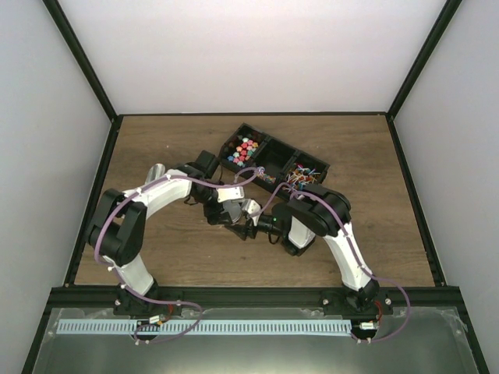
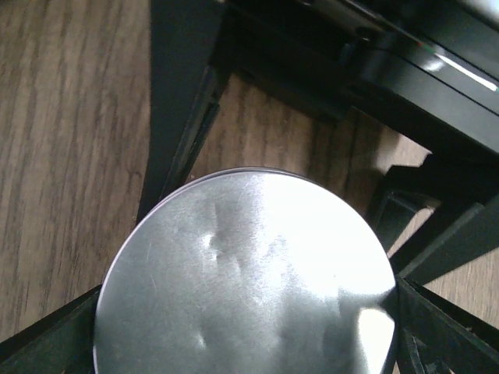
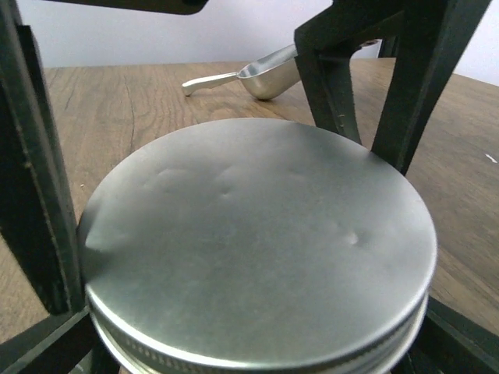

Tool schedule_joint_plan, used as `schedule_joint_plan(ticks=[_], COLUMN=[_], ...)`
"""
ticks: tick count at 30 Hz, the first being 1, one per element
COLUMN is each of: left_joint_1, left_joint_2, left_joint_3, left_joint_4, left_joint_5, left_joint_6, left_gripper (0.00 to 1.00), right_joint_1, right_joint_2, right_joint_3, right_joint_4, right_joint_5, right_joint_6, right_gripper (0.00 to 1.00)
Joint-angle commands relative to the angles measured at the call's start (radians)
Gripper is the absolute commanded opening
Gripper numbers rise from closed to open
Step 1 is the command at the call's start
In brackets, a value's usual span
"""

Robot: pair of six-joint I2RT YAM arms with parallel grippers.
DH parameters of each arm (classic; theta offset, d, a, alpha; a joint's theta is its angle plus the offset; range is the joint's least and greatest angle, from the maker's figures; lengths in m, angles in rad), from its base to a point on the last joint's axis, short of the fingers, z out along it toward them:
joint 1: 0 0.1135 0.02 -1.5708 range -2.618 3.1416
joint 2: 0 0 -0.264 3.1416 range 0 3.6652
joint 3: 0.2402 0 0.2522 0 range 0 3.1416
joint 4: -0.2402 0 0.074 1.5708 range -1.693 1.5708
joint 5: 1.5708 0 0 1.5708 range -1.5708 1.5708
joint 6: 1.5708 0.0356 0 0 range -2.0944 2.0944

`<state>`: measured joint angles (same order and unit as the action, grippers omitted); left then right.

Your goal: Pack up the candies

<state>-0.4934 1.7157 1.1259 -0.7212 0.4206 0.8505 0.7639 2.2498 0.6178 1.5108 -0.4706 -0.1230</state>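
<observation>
1. Worktop (image 1: 374,234): brown wood grain; it carries all items.
2. Compartment tray (image 1: 287,144): black, three compartments, lying at 1 o'clock from the point where the two grippers meet.
3. Left gripper (image 2: 248,304): points down over the jar lid (image 3: 257,234). Its fingers (image 3: 31,195) press the rim at 9 and 2 o'clock, clamping it.
4. Right gripper (image 3: 249,335): reaches in level, with its fingers (image 3: 464,343) closed on the lidded jar from either side. It grips the jar.
5. Metal scoop (image 3: 269,78): lies on the worktop at 10 o'clock from the lid, apart from it.
6. Candies (image 1: 244,148): round red, blue and pink pieces fill the tray's left compartment. Stick-like ones (image 1: 304,173) lie in the right compartment.
</observation>
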Motion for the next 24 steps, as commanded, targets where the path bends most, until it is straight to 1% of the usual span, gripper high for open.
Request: schedule_joint_plan(ticks=[1,6,8,9,12,14,16,18,20,22,24], left_joint_1=[0.007,0.021,0.035,0.045,0.075,0.080,0.080,0.075,0.059,0.030,0.008], left_joint_2=[0.008,0.015,0.022,0.028,0.042,0.025,-0.020,-0.088,-0.158,-0.201,-0.219], left_joint_3=[0.002,0.014,0.033,0.050,0.116,0.126,0.090,0.004,-0.076,-0.140,-0.174], left_joint_4=[-0.115,-0.092,-0.079,-0.078,-0.118,-0.123,-0.112,-0.049,0.039,0.153,0.216], left_joint_5=[0.002,-0.058,-0.066,-0.061,-0.003,0.041,0.096,0.127,0.114,0.045,-0.003], left_joint_6=[0.329,0.461,0.471,0.450,0.321,0.186,0.089,-0.026,-0.130,-0.227,-0.294], left_gripper=[0.80,0.85,0.89,0.92,0.96,0.99,1.00,1.00,1.00,1.00,1.00], right_joint_1=[0.005,0.005,0.005,0.005,0.005,0.005,0.005,0.005,0.005,0.005,0.005], right_joint_2=[-0.010,-0.015,-0.015,-0.014,-0.016,-0.016,-0.016,-0.014,-0.013,-0.012,-0.010], right_joint_3=[-0.028,-0.036,-0.036,-0.036,-0.033,-0.030,-0.028,-0.025,-0.024,-0.023,-0.021], right_joint_4=[0.003,0.005,0.005,0.003,-0.005,-0.007,-0.010,-0.012,-0.011,-0.013,-0.014], right_joint_5=[-0.068,-0.074,-0.073,-0.072,-0.066,-0.057,-0.051,-0.045,-0.041,-0.039,-0.039], right_joint_6=[-0.001,0.003,0.002,0.004,0.010,0.017,0.021,0.023,0.024,0.023,0.023], right_gripper=[0.55,0.55,0.54,0.54,0.54,0.54,0.54,0.54,0.54,0.54,0.54])
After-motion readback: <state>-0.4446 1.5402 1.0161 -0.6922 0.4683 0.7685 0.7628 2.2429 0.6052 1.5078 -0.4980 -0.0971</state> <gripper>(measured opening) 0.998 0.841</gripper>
